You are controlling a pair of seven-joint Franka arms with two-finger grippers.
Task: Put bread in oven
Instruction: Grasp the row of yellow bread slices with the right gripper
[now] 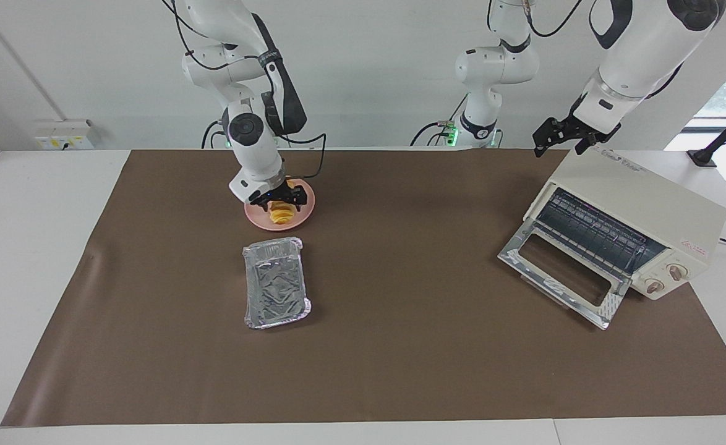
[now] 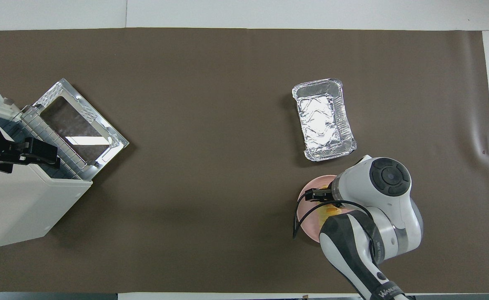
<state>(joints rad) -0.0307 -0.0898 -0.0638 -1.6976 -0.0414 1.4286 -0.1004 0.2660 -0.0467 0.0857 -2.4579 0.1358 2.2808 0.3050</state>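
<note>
The right tool is down on the pink plate, and its black fingers stand on either side of the bread, low against the loaf. From where I stand I cannot tell whether they have clenched on it or only bracket it. The bread lies on that plate at the right arm's end of the desk, with the foil tray just beside the plate and farther from the robots. In the overhead view the arm covers nearly all of it; only a sliver of yellow bread shows on the plate.

The loaf looks light and soft, I'd say, a ridged thing that would crush or come apart at its slices under a hard squeeze. A gentle hold across the narrow middle, with the fingers on the long flanks, seems the safest place to take it.

The oven sits well apart, at the left arm's end, its glass door dropped open and the wire rack showing. The left tool waits over the oven's top with its fingers apart, holding nothing.
</note>
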